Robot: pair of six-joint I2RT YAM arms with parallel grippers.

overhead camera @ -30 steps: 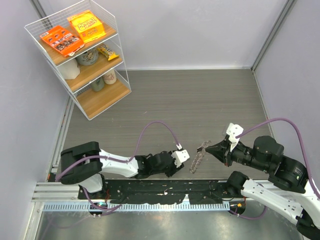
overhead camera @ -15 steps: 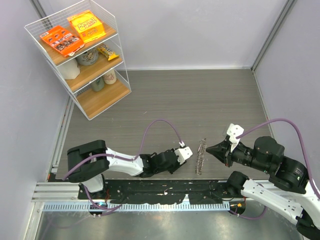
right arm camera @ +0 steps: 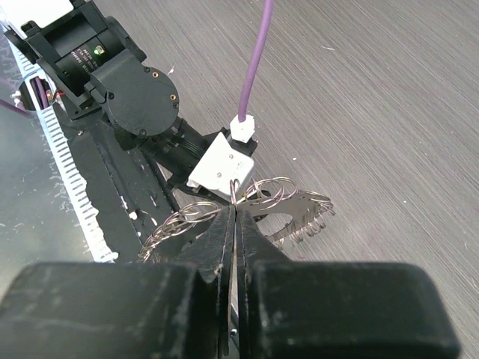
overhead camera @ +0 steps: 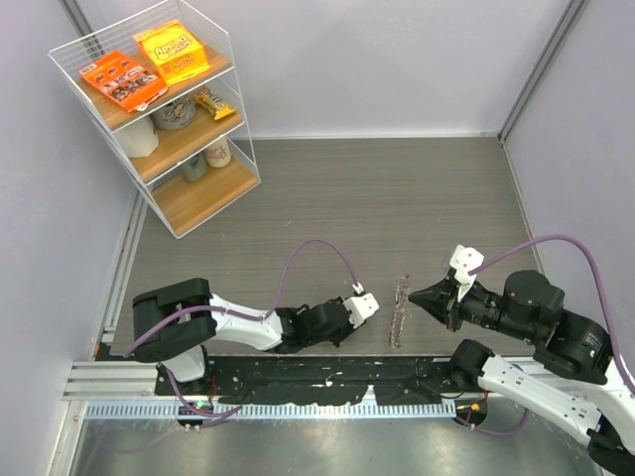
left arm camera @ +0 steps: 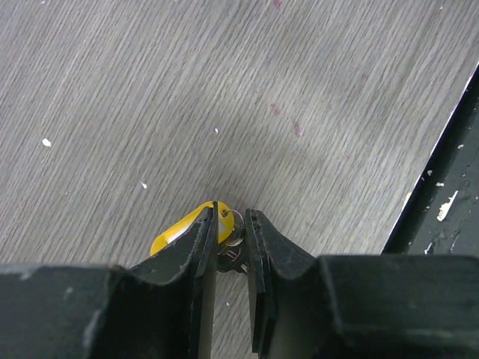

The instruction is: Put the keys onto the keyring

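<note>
The left claw (left arm camera: 230,217) is closing on the two keys. Its dark, flat fingers (left arm camera: 202,247) stand almost together, with only a thin slot between them. The yellow-headed key (left arm camera: 179,230) pokes out to one side, its rounded head smooth and glossy. The silver key (left arm camera: 234,226) sits in the slot as a small shiny round of metal. Whether either key touches the counter cannot be told.

This claw lies low close to the near edge of the counter (overhead camera: 377,188), about halfway along it. The counter is a grey board with a fine streaked wood grain, dotted with pale specks.

The right claw (right arm camera: 234,213) is pressed shut on the keyring (right arm camera: 296,203), pinching its thin wire at the top. The ring is a silvery loop of springy coiled wire with a jagged rim, and it sags to both sides of the fingers. From above it shows edge-on as a narrow upright strip (overhead camera: 400,309) between the two claws, near the near edge. It sits just beside the left claw and apart from it.

A wire-framed rack (overhead camera: 159,109) with wooden shelves stands at the far left corner.
</note>
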